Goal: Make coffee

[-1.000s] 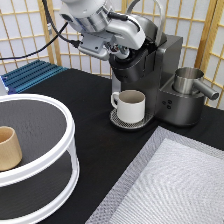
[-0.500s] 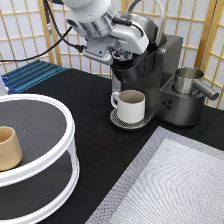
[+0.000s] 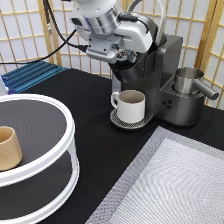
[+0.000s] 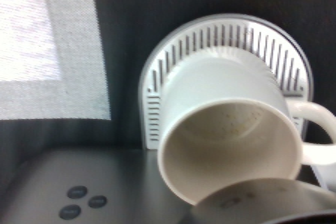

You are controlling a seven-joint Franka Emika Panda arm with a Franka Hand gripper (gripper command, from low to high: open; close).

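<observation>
My claw (image 3: 123, 56) is hanging at the top of the brewer (image 3: 155, 75), right over the mug (image 3: 131, 106) that is filling the drip tray (image 3: 120, 121) below me. The steel pitcher (image 3: 189, 82) is crowding the exterior view's right. The round shelf (image 3: 47, 150) with its tan cup (image 3: 9, 148) is blocking the left. Open counter (image 3: 90, 100) is lying between shelf and brewer, and the grey mat (image 3: 175, 185) is sitting bare at the bottom right.

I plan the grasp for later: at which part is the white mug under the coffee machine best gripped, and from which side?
Probably the handle of the mug, from the exterior view's left. It sticks out that way, and the machine blocks the right and rear. The gripper hangs right above the mug at the brew head, so the rim is crowded.
</observation>
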